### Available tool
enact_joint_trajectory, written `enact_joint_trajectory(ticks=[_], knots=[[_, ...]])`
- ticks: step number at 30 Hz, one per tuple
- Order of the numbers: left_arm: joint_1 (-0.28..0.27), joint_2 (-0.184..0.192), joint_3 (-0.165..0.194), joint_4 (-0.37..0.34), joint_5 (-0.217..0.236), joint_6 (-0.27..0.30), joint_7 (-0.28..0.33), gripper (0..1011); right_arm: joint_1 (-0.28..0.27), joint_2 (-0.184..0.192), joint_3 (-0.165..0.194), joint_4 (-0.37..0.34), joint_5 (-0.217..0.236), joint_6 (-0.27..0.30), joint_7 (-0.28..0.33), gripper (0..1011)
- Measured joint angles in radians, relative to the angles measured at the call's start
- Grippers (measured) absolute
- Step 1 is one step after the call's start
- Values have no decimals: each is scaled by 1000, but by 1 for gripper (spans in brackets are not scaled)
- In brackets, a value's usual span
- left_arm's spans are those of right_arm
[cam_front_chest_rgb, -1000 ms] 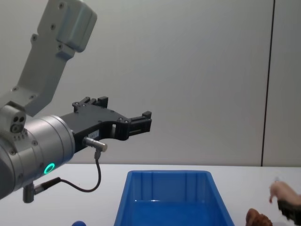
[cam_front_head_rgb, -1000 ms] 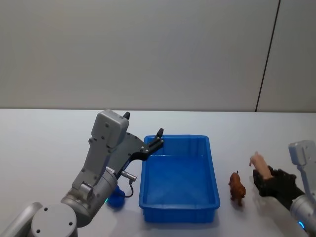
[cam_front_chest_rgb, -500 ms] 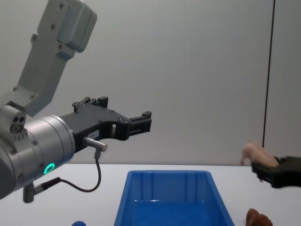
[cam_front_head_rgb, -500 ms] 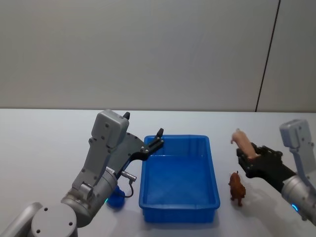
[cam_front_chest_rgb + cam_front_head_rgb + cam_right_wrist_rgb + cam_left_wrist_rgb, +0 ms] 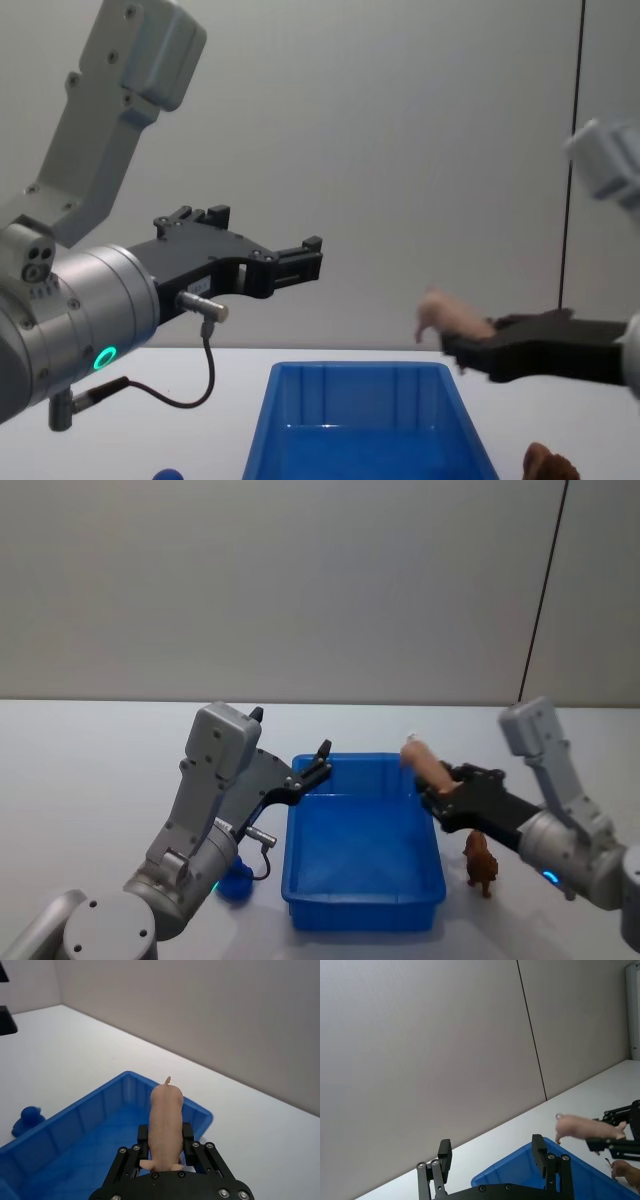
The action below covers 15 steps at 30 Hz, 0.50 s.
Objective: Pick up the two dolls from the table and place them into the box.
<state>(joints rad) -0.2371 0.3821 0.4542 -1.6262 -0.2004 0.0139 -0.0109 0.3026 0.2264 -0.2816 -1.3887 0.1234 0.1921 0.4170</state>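
The right pincer (image 5: 441, 786), pinching the pink doll (image 5: 421, 761), has swung in over the right rim of the box (image 5: 362, 895); release looks next. The brown doll (image 5: 481, 860) waits right of the box; the left pincer (image 5: 490, 1149) hangs spread near its left rim.

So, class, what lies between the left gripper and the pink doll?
In the head view, the open far end of the blue box: the left gripper and the pink doll, held by the right gripper, hang above its corners.

Head looks down, chest looks level; both share the box (image 5: 362, 912).
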Motion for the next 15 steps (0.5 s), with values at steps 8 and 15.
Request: enact_joint_trajectory(ticks=[8,15], knots=[[0,0,0,0,0,0,0,1001,54,-39,-36,79,-48,25,61,460],[0,0,0,0,0,0,0,1001,81,-59,-55,125,-74,32,79,688]])
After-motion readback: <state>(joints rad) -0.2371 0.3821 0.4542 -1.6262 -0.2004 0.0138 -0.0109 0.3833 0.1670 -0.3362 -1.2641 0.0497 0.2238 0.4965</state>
